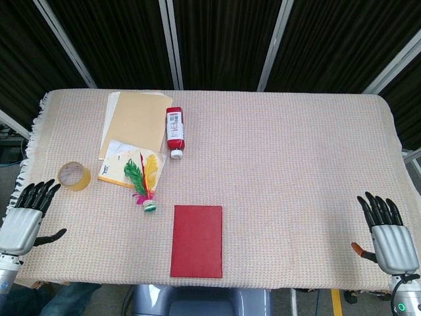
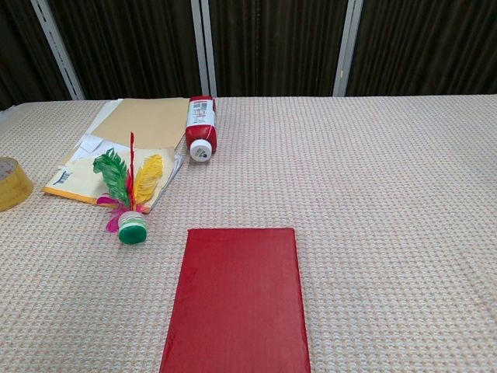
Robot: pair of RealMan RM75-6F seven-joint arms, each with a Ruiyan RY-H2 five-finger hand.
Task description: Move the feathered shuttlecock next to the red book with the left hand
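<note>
The feathered shuttlecock point(image 1: 145, 186) point(image 2: 128, 194) lies on the cloth with green, yellow, red and pink feathers and a green-and-white base. It sits just up and left of the red book point(image 1: 197, 241) point(image 2: 238, 299), a short gap apart. My left hand point(image 1: 26, 216) is raised over the table's left front edge, fingers spread and holding nothing, well left of the shuttlecock. Over at the right front edge my right hand point(image 1: 386, 230) is also open and empty. Neither hand shows in the chest view.
A red bottle with a white cap point(image 1: 175, 131) point(image 2: 202, 127) lies behind the shuttlecock. Tan envelopes and papers point(image 1: 133, 125) point(image 2: 144, 128) lie at the back left, partly under the feathers. A roll of tape point(image 1: 74, 176) point(image 2: 12, 183) sits at the left edge.
</note>
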